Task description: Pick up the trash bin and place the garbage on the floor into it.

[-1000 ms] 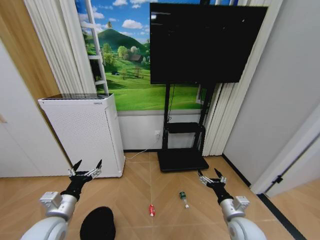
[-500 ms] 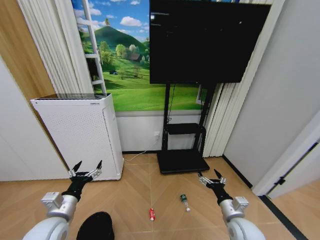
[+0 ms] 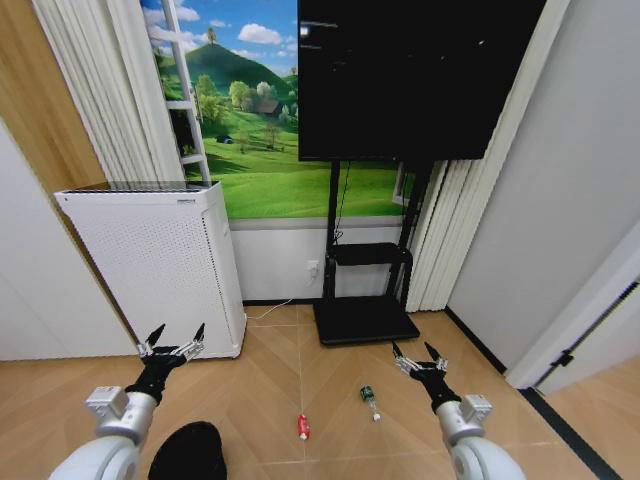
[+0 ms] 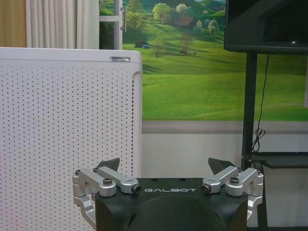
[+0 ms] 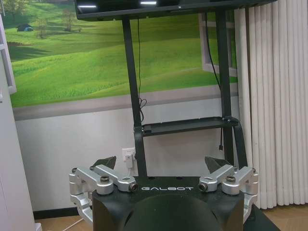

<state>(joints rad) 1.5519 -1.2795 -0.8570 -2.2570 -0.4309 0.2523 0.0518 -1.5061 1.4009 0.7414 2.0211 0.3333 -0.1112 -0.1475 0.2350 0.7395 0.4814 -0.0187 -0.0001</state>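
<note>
While both arms hang forward over the wood floor (image 3: pixel 280 370) with nothing in them, the task looks barely begun: no pickup has been made, and the approach is the step in hand. Largest of the room's things are the black screen on its stand (image 3: pixel 415 80) and the white perforated cabinet (image 3: pixel 160 260) against the far wall. Nearer the robot, the trash bin (image 3: pixel 188 452) stands on the floor at the lower edge of the head view, just beside the left arm. Farther right lie the garbage pieces, well apart from the bin: a green bottle (image 3: pixel 369 399) and a red can (image 3: pixel 303 428). The next move probably calls for lowering the left arm to the bin's rim. The left claw (image 3: pixel 172 339) is spread wide, touching nothing; the right claw (image 3: pixel 417 356) is likewise spread and empty.
</note>
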